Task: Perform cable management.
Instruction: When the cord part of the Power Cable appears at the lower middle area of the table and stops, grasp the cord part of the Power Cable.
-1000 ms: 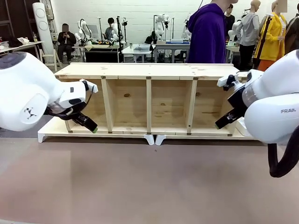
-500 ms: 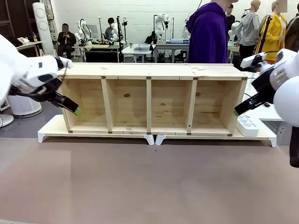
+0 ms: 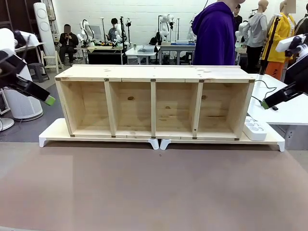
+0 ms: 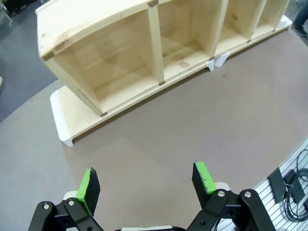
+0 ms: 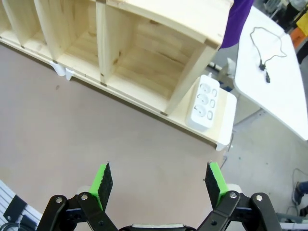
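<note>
I see the thin black power cable [image 5: 263,64] on the white table [image 5: 279,94] at far right, well apart from my wide-open right gripper [image 5: 161,182].

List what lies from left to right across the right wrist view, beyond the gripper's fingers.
wooden shelf → white power strip → cable, lying on the white table

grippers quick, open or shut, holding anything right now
Left gripper: open, holding nothing.
Right gripper: open, holding nothing; the cable lies apart from it on the white table.
</note>
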`<state>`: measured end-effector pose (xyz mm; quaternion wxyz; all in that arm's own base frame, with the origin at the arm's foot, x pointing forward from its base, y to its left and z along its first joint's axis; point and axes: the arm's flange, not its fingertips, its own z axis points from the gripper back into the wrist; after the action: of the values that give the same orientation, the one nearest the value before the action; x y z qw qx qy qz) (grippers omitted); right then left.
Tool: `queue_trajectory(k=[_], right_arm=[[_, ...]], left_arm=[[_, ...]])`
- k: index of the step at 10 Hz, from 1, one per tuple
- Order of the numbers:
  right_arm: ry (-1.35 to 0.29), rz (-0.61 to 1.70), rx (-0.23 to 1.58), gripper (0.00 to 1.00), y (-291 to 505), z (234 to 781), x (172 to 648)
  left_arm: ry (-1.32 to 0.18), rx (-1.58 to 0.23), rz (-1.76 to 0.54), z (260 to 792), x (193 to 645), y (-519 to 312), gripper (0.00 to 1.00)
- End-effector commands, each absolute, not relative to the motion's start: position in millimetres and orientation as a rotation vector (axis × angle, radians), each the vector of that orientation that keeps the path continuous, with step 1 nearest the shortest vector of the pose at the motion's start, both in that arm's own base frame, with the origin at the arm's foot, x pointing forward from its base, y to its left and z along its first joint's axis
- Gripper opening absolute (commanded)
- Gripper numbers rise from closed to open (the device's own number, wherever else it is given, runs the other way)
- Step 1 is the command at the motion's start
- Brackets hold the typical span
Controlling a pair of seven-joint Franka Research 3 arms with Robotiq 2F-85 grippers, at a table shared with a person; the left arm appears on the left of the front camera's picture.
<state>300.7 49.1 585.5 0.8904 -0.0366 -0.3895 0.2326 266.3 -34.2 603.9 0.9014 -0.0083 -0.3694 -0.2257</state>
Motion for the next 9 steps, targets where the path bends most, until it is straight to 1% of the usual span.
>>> queue_trajectory(k=[1,3,4,5,9], right_arm=[[-0.853,0.495,-0.115,1.0,34.3,483.8,214.6],[-0.879,0.491,-0.122,1.0,35.1,484.9,207.5],[-0.881,0.472,-0.105,1.0,36.0,484.4,209.6],[-0.866,0.486,-0.089,1.0,47.3,607.1,277.5],[-0.866,0.486,-0.089,1.0,47.3,607.1,277.5]], left_arm=[[-0.793,0.039,-0.443,451.0,160.2,-35.0,1.0],[-0.785,0.039,-0.443,448.6,165.4,-35.1,1.0],[-0.773,0.013,-0.469,617.8,235.1,-38.0,1.0],[-0.773,0.013,-0.469,617.8,235.1,-38.0,1.0],[-0.773,0.013,-0.469,617.8,235.1,-38.0,1.0]])
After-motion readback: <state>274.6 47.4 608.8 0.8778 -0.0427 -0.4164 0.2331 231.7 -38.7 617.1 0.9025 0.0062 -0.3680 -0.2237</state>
